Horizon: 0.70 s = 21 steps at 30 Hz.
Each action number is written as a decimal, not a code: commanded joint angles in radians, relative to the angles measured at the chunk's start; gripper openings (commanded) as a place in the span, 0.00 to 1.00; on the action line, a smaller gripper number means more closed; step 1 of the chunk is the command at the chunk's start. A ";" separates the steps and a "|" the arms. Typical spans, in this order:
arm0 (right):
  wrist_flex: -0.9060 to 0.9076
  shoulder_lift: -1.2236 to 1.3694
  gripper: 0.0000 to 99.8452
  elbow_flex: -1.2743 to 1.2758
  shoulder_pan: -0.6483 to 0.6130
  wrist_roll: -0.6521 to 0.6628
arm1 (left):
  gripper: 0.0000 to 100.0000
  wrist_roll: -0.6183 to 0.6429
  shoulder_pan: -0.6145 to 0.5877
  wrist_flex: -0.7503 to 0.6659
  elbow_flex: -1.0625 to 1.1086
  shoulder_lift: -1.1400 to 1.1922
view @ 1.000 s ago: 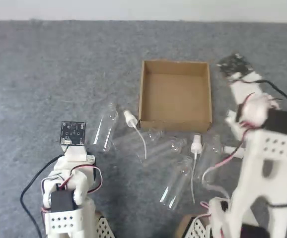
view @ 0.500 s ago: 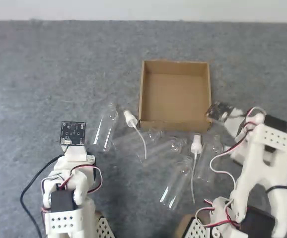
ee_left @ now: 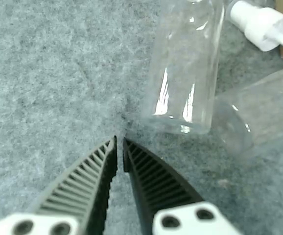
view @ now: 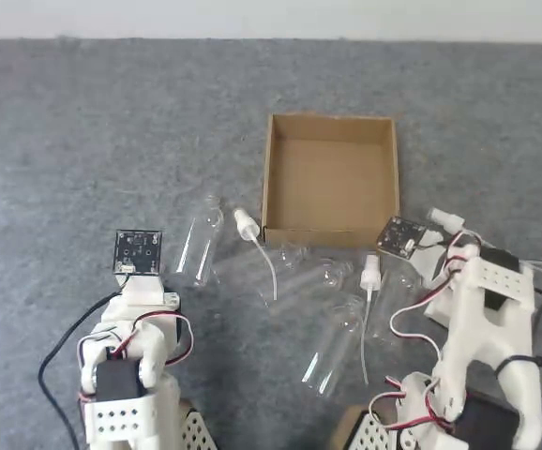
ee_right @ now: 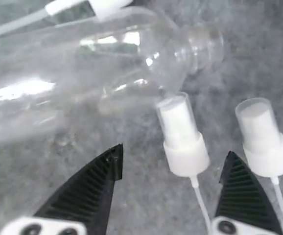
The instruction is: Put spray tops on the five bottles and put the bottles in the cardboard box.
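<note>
The left gripper point(ee_left: 119, 144) hangs low over the grey mat point(ee_left: 43, 73). Its jaws are all but closed, with a sliver between the tips, and they hold nothing. Just ahead of the tips a clear bottle point(ee_left: 185, 73) lies on its side, its base edge near them but apart. Past that bottle's neck lies a spray top point(ee_left: 259, 22), and a second bottle point(ee_left: 261, 110) lies close along its flank. On the gripper's other side the mat is bare and open.

The right gripper point(ee_right: 173, 159) is spread wide and holds nothing. An inner top point(ee_right: 183, 142) lies between its fingers, head pointing away and tube running back toward the wrist, with room on both sides. An outer top point(ee_right: 264, 139) lies just ahead of one fingertip. A crosswise bottle point(ee_right: 107, 63) lies ahead of the tips, its neck near the inner top's head.

The box point(view: 267, 178) sits beyond both grippers, open side up. The bottles lie on the mat outside its near wall.
</note>
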 commanded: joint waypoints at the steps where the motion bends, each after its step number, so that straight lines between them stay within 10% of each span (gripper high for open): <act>1: -0.111 -0.013 0.28 0.043 0.008 0.014 | 0.01 0.005 0.003 0.005 -0.007 -0.018; 21: -0.099 -0.025 0.02 0.020 0.056 -0.127 | 0.01 0.005 0.003 0.005 -0.007 -0.018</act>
